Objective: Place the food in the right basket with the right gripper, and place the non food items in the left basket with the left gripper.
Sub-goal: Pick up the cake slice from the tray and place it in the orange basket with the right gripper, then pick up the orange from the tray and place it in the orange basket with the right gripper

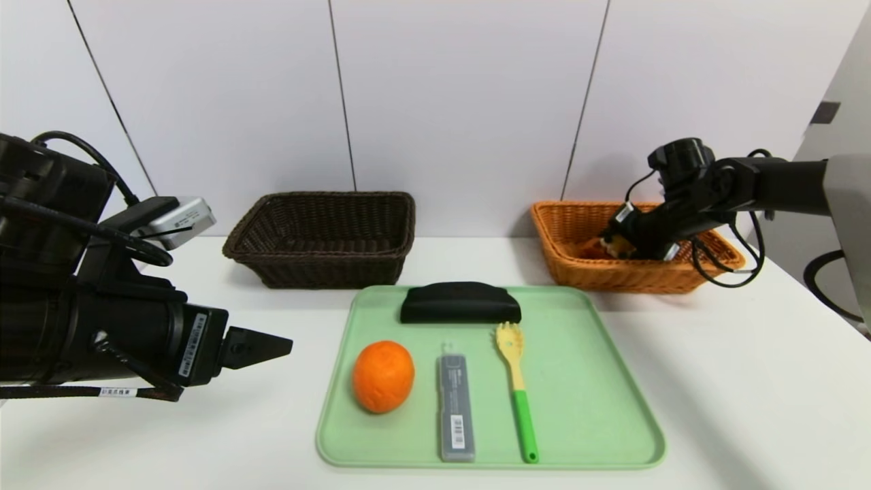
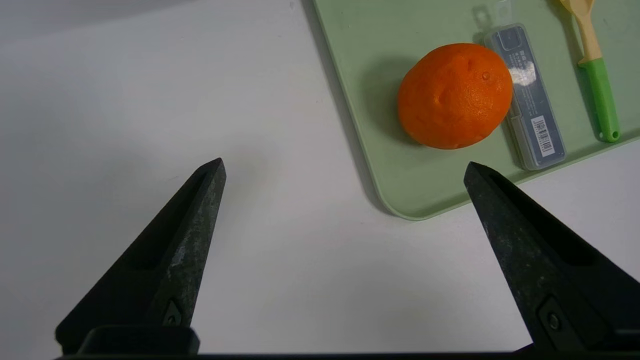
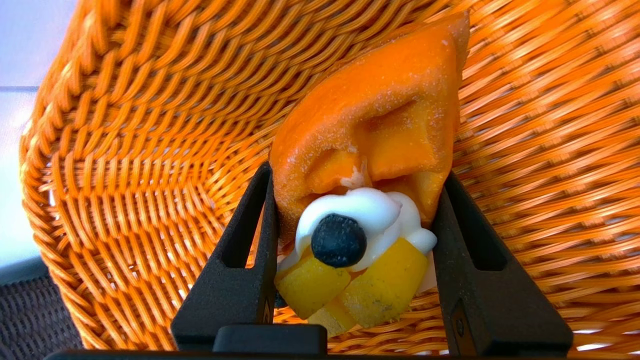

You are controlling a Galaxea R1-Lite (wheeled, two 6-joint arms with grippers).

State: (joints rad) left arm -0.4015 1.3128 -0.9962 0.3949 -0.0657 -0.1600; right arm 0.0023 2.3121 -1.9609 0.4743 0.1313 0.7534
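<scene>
Tart slice point(image 3: 370, 165), clamped between the two jaws of the right tool point(image 3: 350, 270), hangs inside the orange-tan basket point(image 1: 565, 231), above its woven floor; whether the slice touches the weave cannot be told. The jaws press the soft sides of the slice near its topped end, where white cream, a dark berry and yellow fruit pieces bulge between them.

Risks from this state. If the jaws part while the slice sits high, it may land on its topping or roll against the basket wall; soft filling could cling to one jaw and drag the slice back out as the arm lifts. The arm's cable loop point(image 1: 714, 272) hangs over the basket rim and might catch it.

Relative to the basket: the green tray point(image 1: 599, 381) lies in front of it on the tabletop point(image 1: 748, 381), carrying the orange point(image 1: 383, 376), grey case point(image 1: 456, 408), pasta fork point(image 1: 517, 388) and black pouch point(image 1: 460, 303). The dark brown basket point(image 1: 320, 238) stands well to its left. The left tool point(image 2: 345, 210), jaws spread wide and empty, hovers over bare tabletop to the left of the tray.

Hidden or unclear: in the head view the right arm covers most of the slice and the basket's interior; the brown basket's floor is not visible.
</scene>
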